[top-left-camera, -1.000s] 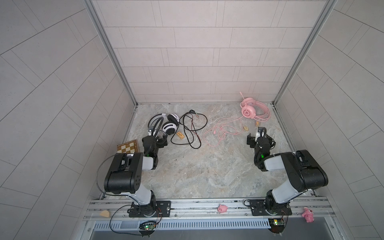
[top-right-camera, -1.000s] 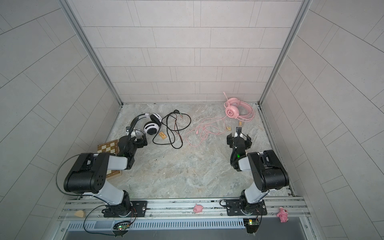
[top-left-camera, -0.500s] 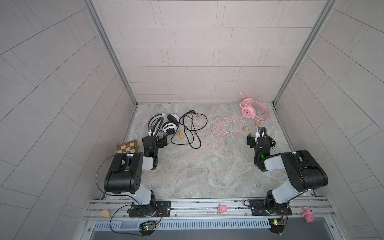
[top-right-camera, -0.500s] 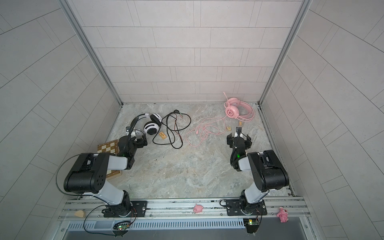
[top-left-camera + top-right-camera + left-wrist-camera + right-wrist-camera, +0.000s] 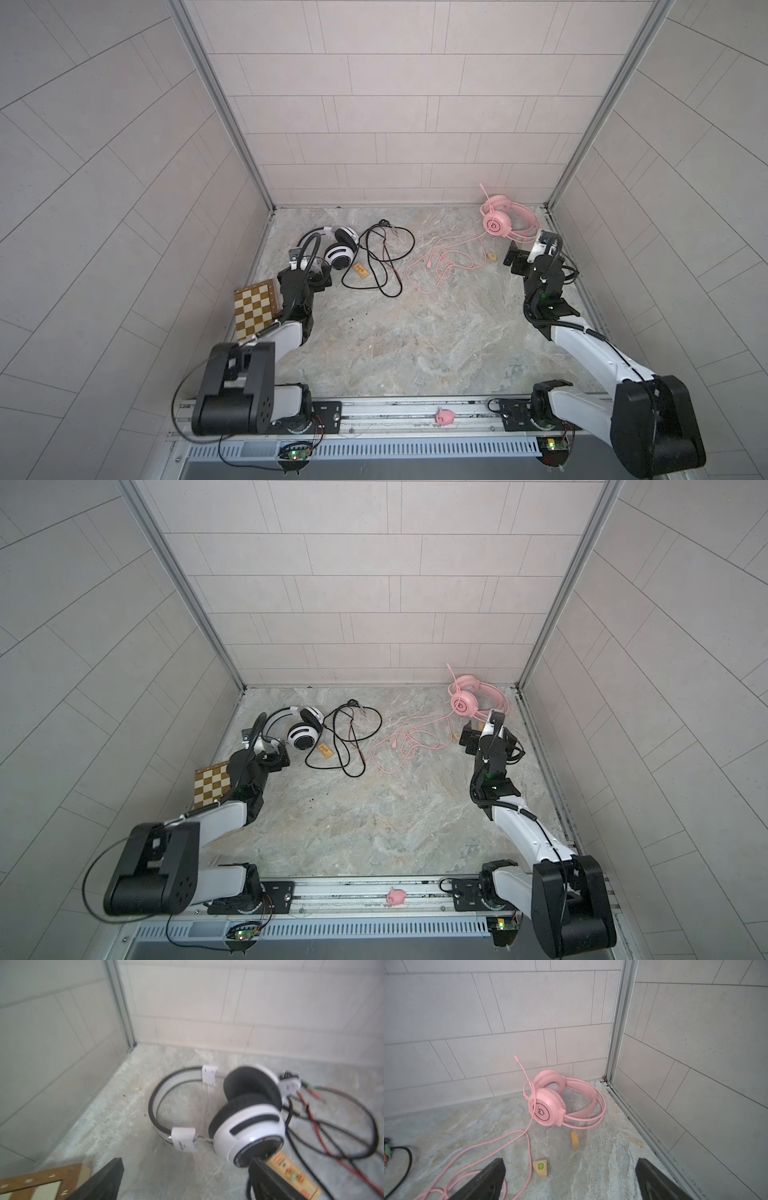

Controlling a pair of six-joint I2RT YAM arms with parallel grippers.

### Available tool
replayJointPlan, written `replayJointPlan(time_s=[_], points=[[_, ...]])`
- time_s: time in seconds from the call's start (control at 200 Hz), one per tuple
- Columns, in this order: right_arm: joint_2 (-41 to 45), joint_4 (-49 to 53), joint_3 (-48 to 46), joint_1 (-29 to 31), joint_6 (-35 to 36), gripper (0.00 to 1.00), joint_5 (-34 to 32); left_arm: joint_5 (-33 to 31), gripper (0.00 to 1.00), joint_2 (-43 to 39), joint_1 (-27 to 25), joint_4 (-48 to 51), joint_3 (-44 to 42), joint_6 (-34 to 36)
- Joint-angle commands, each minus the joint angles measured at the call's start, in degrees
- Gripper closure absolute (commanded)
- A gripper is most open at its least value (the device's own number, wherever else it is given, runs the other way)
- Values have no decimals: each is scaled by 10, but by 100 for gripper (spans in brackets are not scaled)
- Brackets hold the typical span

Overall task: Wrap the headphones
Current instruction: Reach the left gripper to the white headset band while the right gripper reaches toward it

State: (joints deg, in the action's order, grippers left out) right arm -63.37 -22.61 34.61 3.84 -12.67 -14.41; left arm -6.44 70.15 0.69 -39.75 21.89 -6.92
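**Both tools open, both headsets lying loose on the worktop**

Left tool [image 5: 186,1161]: jaws spread wide, nothing between them. In both top views it sits left of centre, facing the white headphones [image 5: 340,253]; close, whether touching I cannot tell

White headphones: on their side on the marble worktop [image 5: 415,345], upper left of the floor area, near the back-left corner. The band curves toward the left wall and the cups face the middle

Black cable [image 5: 392,296]: runs from the cups in open, loose loops toward the centre of the frame

Wooden tile [image 5: 360,271]: flat on the worktop just beside the lower cup, next to the black cable

Chessboard [image 5: 255,307]: flat at the left edge, partly under the left arm

Right tool [image 5: 570,1160]: jaws spread wide, empty. In both top views it sits at the right, facing the pink headphones [image 5: 496,222], near but apart

Pink headphones: upper right, in the back-right corner, microphone boom pointing up

Pink cable [image 5: 530,1155]: trails from the near cup toward the centre in a loose tangle, apart from the black cable

Wedge block [image 5: 540,1167] and small block [image 5: 574,1140]: between the right tool and the pink headphones. The pink cable passes just beside the wedge

Pink pig toy [image 5: 444,415]: on the front rail, bottom centre
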Motion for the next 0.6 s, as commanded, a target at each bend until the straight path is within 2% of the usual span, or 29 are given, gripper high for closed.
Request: replayJointPlan(time_s=[0.0,0.07,0.175,0.315,0.42,0.495,0.595], points=[[-19,178,58,-7,-48,0,75,-83,0,-82,-1,131,9,-130],[-39,229,101,-8,-52,1,98,-44,0,-116,-1,201,33,-168],[-75,298,162,-8,-55,3,147,67,0,-120,-1,240,63,-227],[-135,338,216,2,-80,10,277,151,0,-96,-1,280,110,-321],[-187,371,259,30,-96,14,359,187,0,-60,2,408,194,-335],[-222,411,301,69,-86,14,352,211,0,-26,8,499,261,-320],[-266,443,363,132,-50,14,296,237,0,19,28,580,326,-313]])
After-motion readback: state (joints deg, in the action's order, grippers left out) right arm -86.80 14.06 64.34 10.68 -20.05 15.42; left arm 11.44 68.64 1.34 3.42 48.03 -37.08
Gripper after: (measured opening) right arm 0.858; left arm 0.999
